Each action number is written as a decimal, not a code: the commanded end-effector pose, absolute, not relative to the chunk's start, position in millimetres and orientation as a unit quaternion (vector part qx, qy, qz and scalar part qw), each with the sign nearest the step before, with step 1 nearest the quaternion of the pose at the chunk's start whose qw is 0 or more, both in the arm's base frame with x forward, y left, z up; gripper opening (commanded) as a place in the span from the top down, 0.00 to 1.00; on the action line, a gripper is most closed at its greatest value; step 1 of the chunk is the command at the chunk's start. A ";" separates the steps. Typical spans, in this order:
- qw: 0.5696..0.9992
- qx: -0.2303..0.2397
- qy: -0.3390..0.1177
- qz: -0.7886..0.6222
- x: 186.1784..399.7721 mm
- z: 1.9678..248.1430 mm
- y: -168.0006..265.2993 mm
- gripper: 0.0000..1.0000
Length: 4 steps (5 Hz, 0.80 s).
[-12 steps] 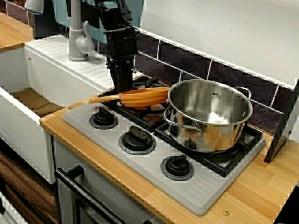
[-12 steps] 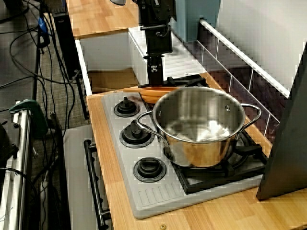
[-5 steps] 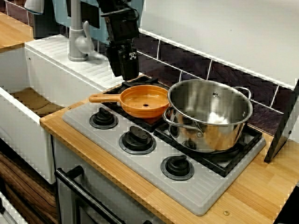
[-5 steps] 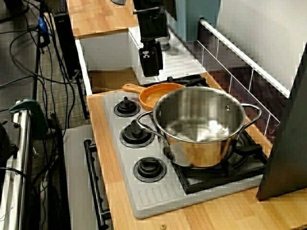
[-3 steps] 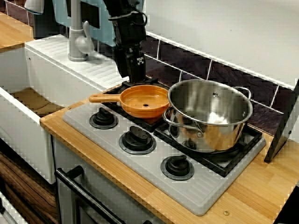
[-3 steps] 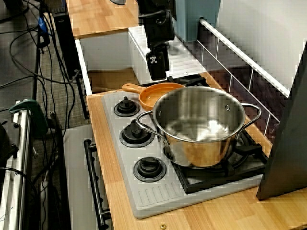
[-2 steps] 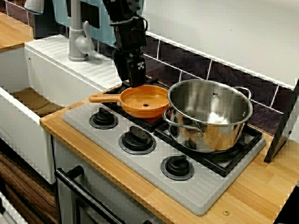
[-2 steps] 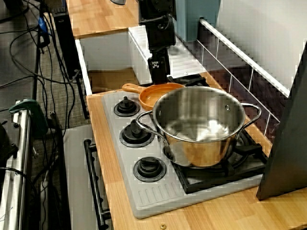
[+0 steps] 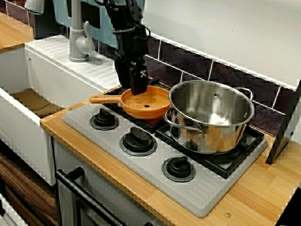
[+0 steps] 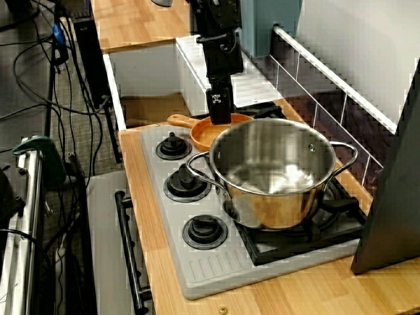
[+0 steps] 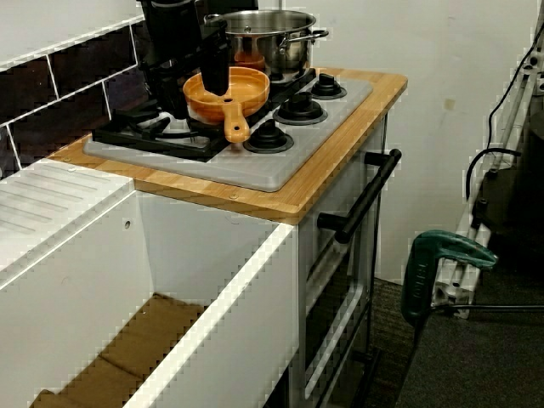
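In the view from the stove's front: at the near edge, a grey stove top with three black knobs in a row. Just behind, an orange pan lying flat on the back-left burner grate, close against the steel pot on its right. Long axis of the pan along the counter, with the handle pointing away from the pot, toward the sink.

Directly above the pan's rear rim, a black gripper pointing straight down, its tip about level with the rim, over the bowl end and apart from the handle. Parted, not clamped. The view from the sink side shows one dark finger in front of the bowl and a dark bulk behind it, with the rim itself covered. Cannot tell whether touching the pan or just clear of it.

In the view from the pot's end, part of the pan's bowl hidden behind the pot wall.

Farthest back, dark tiles and a grey tap.
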State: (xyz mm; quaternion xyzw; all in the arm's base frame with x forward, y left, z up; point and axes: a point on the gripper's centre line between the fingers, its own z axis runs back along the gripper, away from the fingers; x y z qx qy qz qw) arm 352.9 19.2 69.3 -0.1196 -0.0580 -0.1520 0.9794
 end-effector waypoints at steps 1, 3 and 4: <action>0.980 -0.110 -0.072 -0.152 354.7 73.9 20.4 0.00; 0.979 -0.114 -0.075 -0.149 349.2 69.2 19.7 1.00; 0.979 -0.112 -0.078 -0.153 341.6 71.5 16.7 1.00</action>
